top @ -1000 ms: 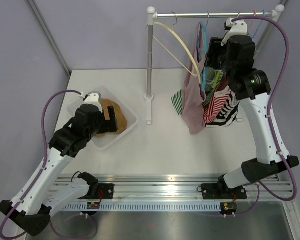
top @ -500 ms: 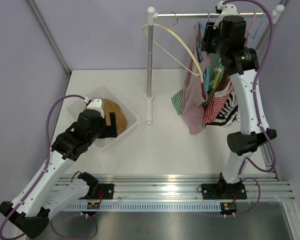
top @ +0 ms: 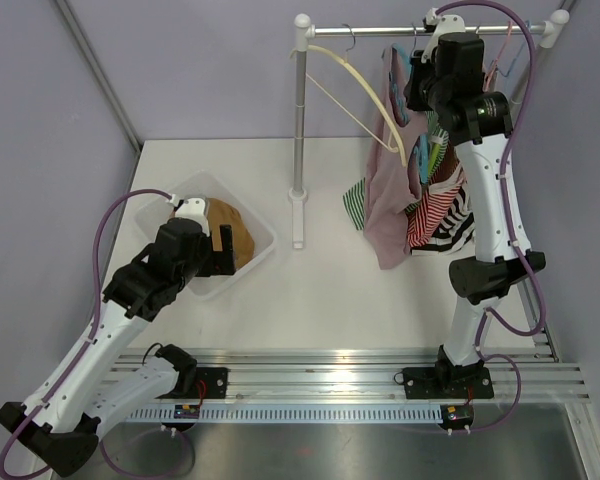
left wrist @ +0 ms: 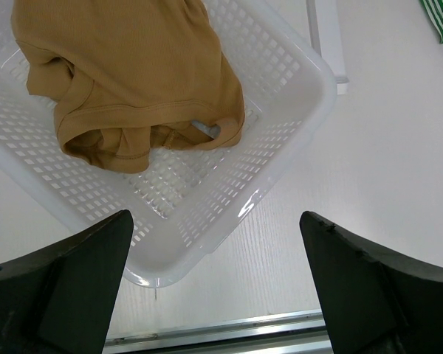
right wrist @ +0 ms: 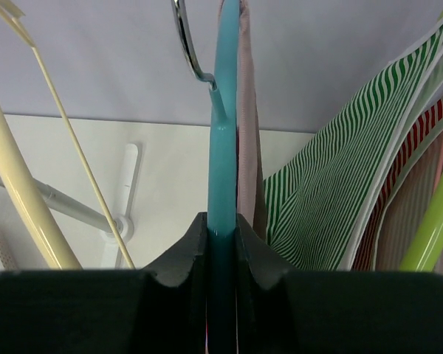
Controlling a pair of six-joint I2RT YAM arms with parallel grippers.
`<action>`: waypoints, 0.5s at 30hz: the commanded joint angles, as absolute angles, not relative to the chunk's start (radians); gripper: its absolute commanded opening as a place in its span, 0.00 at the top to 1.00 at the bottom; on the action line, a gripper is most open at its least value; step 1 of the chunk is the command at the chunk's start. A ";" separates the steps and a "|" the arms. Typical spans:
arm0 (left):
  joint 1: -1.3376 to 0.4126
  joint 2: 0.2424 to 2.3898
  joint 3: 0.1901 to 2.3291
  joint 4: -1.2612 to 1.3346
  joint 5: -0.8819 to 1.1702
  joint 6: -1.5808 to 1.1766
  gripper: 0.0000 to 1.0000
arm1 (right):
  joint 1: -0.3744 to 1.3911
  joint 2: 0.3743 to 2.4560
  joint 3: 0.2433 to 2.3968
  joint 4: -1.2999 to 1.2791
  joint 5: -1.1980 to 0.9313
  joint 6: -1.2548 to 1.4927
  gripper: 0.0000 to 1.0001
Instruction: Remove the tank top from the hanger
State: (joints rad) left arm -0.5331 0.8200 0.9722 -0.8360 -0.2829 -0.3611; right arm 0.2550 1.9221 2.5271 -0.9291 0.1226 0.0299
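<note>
Right claw pinched on teal hanger. Pink tank top hangs on it, up at rail. Left claw gapes wide over basket. Best to clamp firm, keep hanger level, unhook slowly so neighbouring clothes don't snag.

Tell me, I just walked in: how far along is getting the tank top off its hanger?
Not done yet. A brown garment lies in the white basket, and a cream hanger hangs bare. In hand: the right gripper clamps the teal hanger carrying the pink tank top. Left: the top is not yet off that hanger; the left gripper hovers open over the basket.
</note>
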 commanded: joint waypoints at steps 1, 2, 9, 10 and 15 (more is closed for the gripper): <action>-0.538 0.821 0.971 -0.795 -0.261 -0.336 0.01 | 0.252 1.901 2.592 -0.927 0.103 0.021 0.94; -0.538 0.821 0.971 -0.795 -0.259 -0.336 0.01 | 0.252 1.893 2.602 -0.920 0.104 0.023 0.96; -0.538 0.819 0.969 -0.795 -0.259 -0.339 0.01 | 0.252 1.868 2.645 -0.884 0.103 0.063 1.00; -0.538 0.819 0.969 -0.795 -0.259 -0.339 0.01 | 0.252 1.865 2.648 -0.881 0.103 0.067 1.00; -0.540 0.818 0.968 -0.793 -0.255 -0.339 0.01 | 0.252 1.841 2.654 -0.851 0.091 0.083 1.00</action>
